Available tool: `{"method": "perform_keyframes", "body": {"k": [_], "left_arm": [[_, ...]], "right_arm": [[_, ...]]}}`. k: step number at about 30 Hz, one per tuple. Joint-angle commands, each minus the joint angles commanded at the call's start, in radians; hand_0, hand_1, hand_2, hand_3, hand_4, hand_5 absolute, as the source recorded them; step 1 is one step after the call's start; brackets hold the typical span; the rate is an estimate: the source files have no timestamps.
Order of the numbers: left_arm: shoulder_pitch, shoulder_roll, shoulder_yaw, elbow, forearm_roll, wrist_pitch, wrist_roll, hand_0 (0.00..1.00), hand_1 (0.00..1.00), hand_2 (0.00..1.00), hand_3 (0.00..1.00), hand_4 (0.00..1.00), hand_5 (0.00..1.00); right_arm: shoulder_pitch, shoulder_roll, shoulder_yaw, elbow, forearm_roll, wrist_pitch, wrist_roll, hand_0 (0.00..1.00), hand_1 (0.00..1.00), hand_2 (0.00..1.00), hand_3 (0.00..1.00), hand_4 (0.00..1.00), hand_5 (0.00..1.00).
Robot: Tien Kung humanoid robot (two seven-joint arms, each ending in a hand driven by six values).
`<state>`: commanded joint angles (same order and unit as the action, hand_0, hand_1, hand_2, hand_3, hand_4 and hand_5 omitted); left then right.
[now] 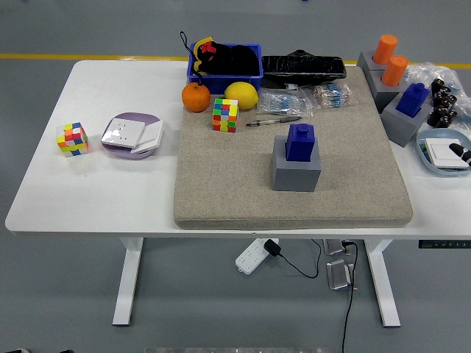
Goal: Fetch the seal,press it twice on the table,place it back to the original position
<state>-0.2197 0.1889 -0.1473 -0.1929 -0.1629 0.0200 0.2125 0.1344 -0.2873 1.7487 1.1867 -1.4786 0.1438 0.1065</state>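
Note:
The blue seal stands upright in its grey block holder in the middle of the tan felt mat. Nothing touches it. Only a small dark tip of my right hand shows at the picture's right edge, over a light blue dish, far to the right of the seal. My left hand is out of view.
A second blue seal and two orange seals stand in grey blocks at the back right. Along the mat's far side are a colour cube, a pen, an orange, a lemon and a blue bin. Another cube and a purple box lie on the left.

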Motion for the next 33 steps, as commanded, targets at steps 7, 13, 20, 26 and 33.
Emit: {"method": "perform_keyframes", "body": {"k": [7, 13, 20, 26, 33], "left_arm": [[-0.003, 0.002, 0.009, -0.001, -0.009, 0.000, -0.004, 0.810, 0.783, 0.759, 0.797, 0.672, 0.427], [-0.003, 0.002, 0.010, -0.001, -0.011, 0.000, -0.005, 0.808, 0.782, 0.759, 0.797, 0.671, 0.427], [-0.004, 0.002, 0.008, -0.001, -0.008, -0.001, -0.004, 0.807, 0.782, 0.759, 0.797, 0.671, 0.426], [-0.004, 0.002, 0.008, -0.001, -0.008, 0.000, -0.004, 0.807, 0.782, 0.759, 0.797, 0.670, 0.426], [-0.003, 0.002, 0.009, -0.001, -0.009, 0.000, -0.004, 0.807, 0.782, 0.759, 0.797, 0.670, 0.425]], "right_arm": [[0.000, -0.002, -0.002, 0.003, 0.004, -0.004, 0.000, 0.873, 0.845, 0.843, 0.895, 0.998, 0.345], [-0.002, -0.002, -0.003, 0.003, 0.006, -0.008, 0.000, 0.871, 0.837, 0.834, 0.888, 0.998, 0.338], [-0.003, -0.003, 0.000, 0.003, 0.008, -0.011, 0.001, 0.867, 0.832, 0.831, 0.883, 0.998, 0.337], [-0.003, -0.004, -0.001, 0.003, 0.010, -0.015, 0.001, 0.864, 0.824, 0.823, 0.880, 0.998, 0.335], [-0.005, -0.004, -0.004, 0.003, 0.011, -0.019, 0.001, 0.863, 0.819, 0.819, 0.880, 0.998, 0.334]]}}
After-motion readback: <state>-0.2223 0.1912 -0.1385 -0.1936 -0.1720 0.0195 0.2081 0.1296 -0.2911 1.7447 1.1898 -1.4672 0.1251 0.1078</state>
